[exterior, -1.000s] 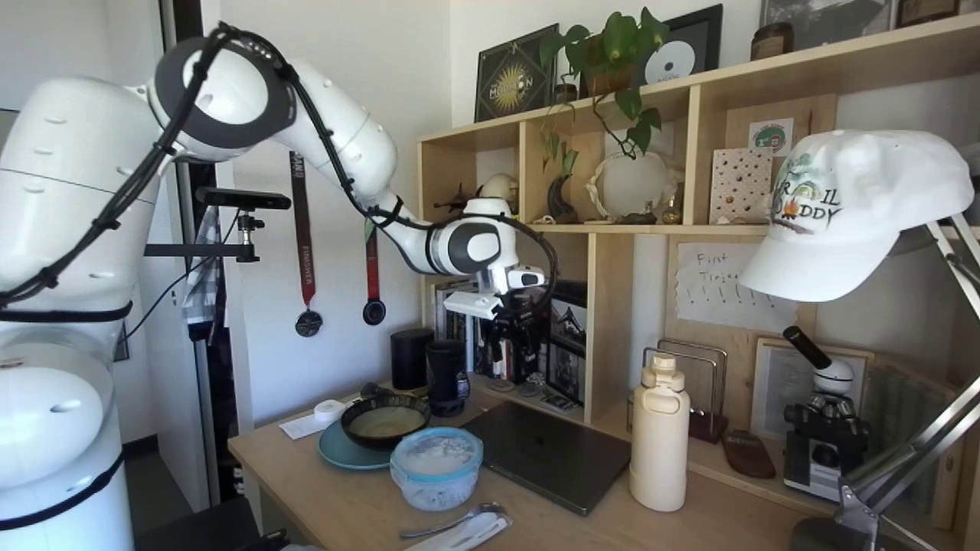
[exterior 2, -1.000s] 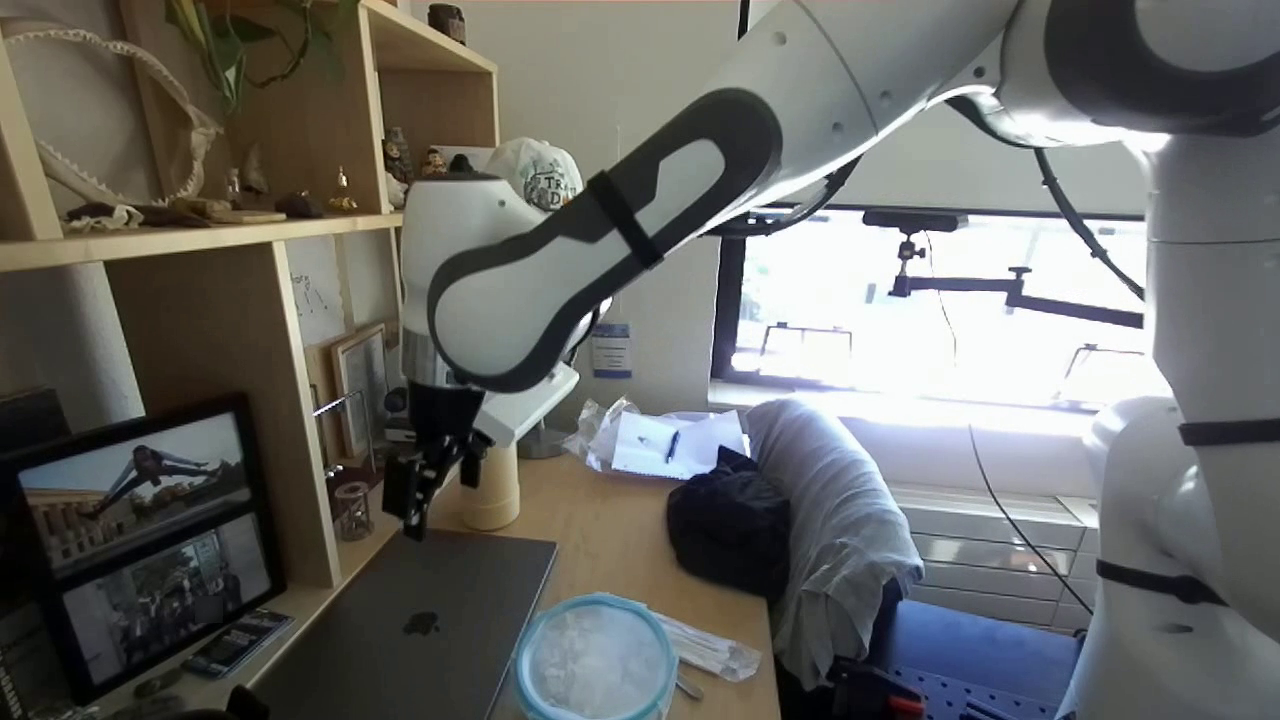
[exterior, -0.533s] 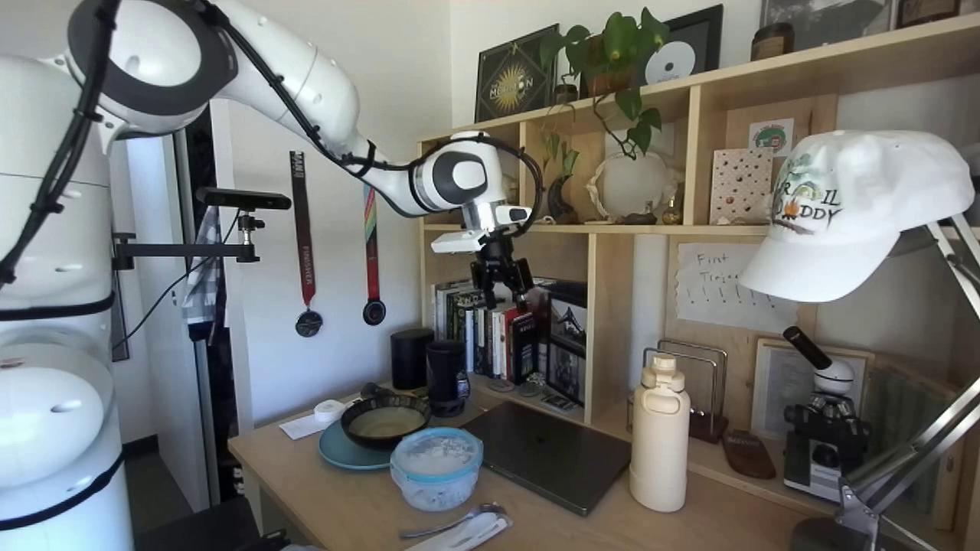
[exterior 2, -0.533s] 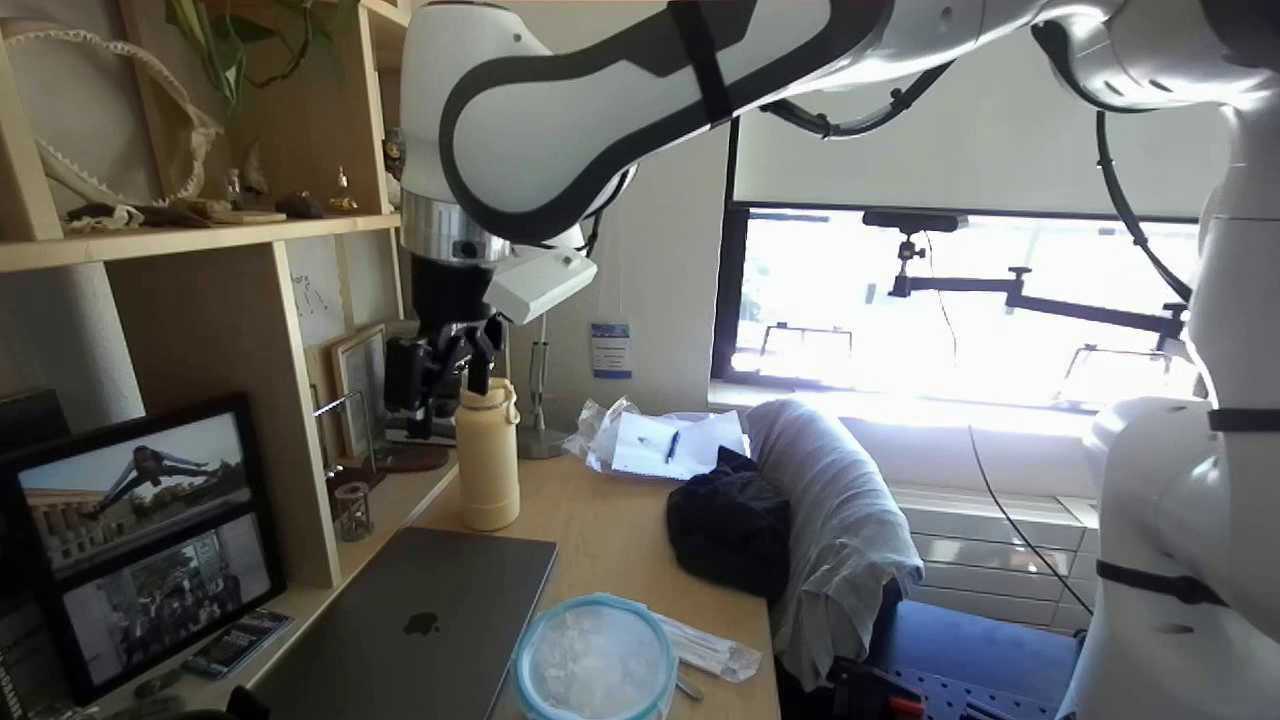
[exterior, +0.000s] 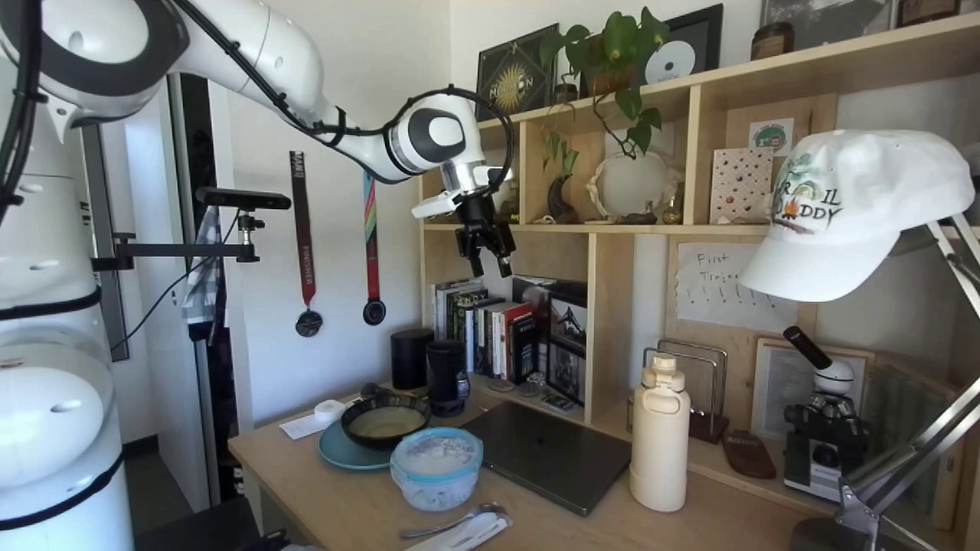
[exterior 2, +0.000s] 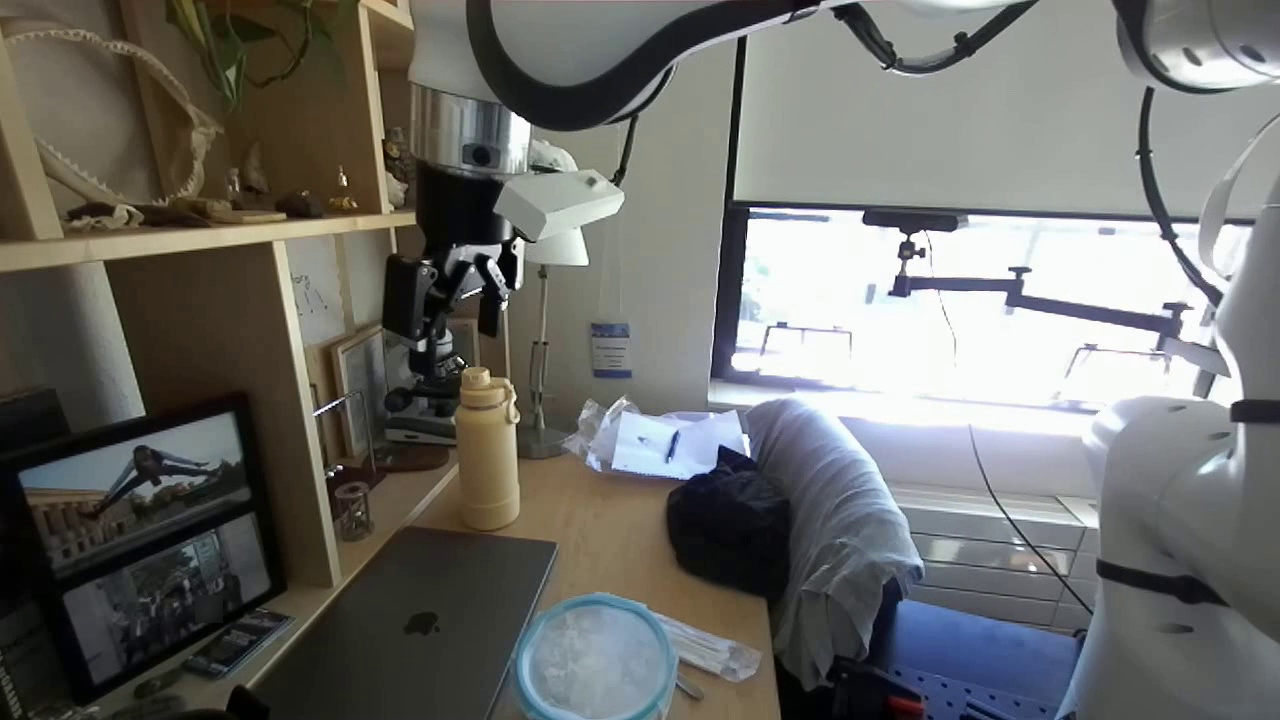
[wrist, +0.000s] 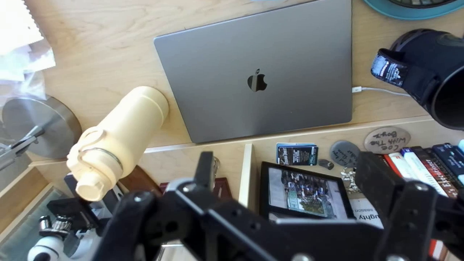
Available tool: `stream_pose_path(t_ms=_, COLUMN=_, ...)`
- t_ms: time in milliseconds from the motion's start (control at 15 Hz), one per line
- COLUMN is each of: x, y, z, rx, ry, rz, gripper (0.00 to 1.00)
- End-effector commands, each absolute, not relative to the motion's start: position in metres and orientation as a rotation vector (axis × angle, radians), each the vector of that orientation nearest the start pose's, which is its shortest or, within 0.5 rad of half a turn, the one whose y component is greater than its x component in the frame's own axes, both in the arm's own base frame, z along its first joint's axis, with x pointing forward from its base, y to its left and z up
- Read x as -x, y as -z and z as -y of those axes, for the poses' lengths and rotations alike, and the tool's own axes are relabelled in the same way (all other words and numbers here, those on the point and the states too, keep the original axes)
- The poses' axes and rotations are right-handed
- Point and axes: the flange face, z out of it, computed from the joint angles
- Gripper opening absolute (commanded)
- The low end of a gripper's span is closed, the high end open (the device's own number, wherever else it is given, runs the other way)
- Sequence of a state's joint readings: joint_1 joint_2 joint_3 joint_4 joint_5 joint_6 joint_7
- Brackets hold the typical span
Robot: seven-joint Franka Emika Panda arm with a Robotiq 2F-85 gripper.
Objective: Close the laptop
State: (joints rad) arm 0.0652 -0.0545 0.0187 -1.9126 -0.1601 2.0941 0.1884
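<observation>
Dk gry laptop [wrist: 262, 72], closed, flat

In an exterior view the far window [exterior 2: 800, 265] glares at right, nearly burned to white; the blind [exterior 2: 950, 140] above is flat grey; the near left around the photo frame [exterior 2: 147, 545] sinks into shadow; in an exterior view soft light covers the white wall [exterior: 337, 99], the books [exterior: 495, 340] dimmer; in the wrist view the notebook paper [wrist: 16, 30] at left washes out, the laptop [wrist: 224, 79] has a pale sheen, the near gripper [wrist: 287, 168] looks slightly blurred.
</observation>
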Motion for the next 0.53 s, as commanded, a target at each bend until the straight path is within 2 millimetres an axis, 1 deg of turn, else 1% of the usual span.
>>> stream_pose_path(t_ms=0, x=-0.555, y=-0.556, z=-0.043, rx=3.226, ry=0.428, rz=-0.154, gripper=1.00)
stream_pose_path(t_ms=67, x=-0.564, y=-0.548, z=-0.041, rx=3.222, ry=0.432, rz=-0.095, gripper=1.00)
stream_pose_path(t_ms=467, x=-0.565, y=-0.546, z=-0.041, rx=3.223, ry=0.425, rz=-0.097, gripper=1.00)
